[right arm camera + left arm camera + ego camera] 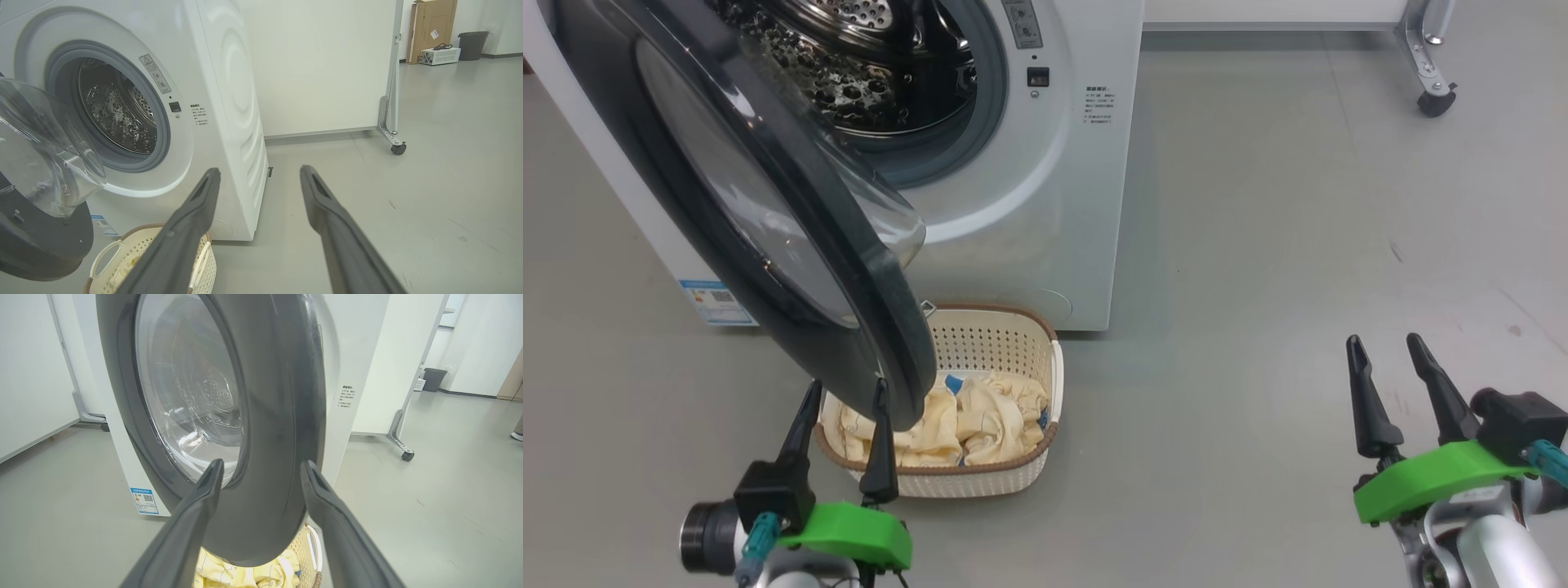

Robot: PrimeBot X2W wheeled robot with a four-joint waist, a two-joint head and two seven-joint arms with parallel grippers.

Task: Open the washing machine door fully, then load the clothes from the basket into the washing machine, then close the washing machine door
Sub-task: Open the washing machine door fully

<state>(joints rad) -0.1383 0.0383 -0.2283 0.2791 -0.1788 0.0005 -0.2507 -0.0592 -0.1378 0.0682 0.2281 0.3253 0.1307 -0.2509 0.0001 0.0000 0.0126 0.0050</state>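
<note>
The white washing machine [1045,220] stands at the back with its steel drum [866,57] exposed. Its black-rimmed washing machine door [768,212] hangs partly open, swung out over the basket [1005,482]. That cream basket sits on the floor in front, holding pale yellow clothes [980,420] with a blue piece. My left gripper [845,390] is open, its fingers in front of the door's outer face. Far to the right, my right gripper [1384,343] is open and empty above the floor. In the right wrist view the door [41,237] and basket [118,257] lie at lower left.
A white panel on a castor frame [1429,90] stands behind at the right. A dark bin [433,379] is far off by the wall. A blue label [715,300] marks the machine's lower left. Grey floor [1298,245] stretches open to the right.
</note>
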